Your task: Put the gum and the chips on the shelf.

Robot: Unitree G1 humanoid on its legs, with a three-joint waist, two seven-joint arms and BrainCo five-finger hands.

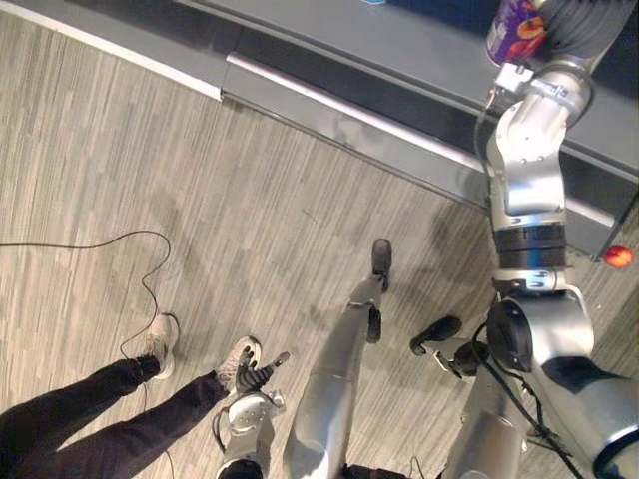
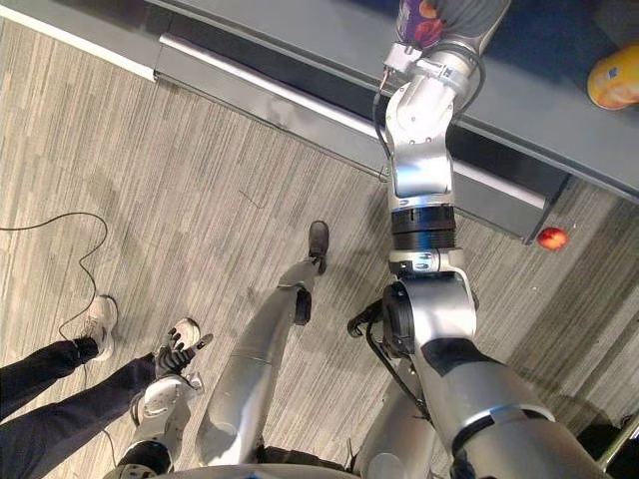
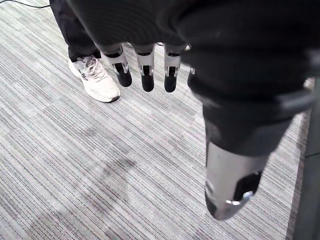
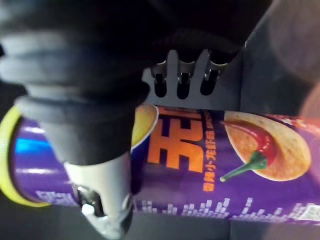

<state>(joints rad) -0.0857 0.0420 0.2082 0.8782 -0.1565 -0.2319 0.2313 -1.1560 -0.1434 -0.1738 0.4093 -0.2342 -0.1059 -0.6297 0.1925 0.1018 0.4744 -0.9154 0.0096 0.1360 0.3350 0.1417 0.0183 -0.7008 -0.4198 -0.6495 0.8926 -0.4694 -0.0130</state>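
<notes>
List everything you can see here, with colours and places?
chips can: one, purple with yellow rim, by the right hand on the shelf
shelf: one, grey, along the far side
small round thing: one, red, on the floor by the shelf
rounded item: one, yellow-orange, on the shelf; kind unclear
person's legs: two, dark trousers, white shoes, near left
right hand: one, open, beside the chips can
left hand: one, open, hanging low by the person's shoes

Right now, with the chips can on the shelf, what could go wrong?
The right hand is open beside the round chips can; laid on its side it may roll off the shelf. The left hand hangs near a person's shoe, so a swing could hit it. A red ball lies on the floor by the shelf; a step might catch it.
</notes>
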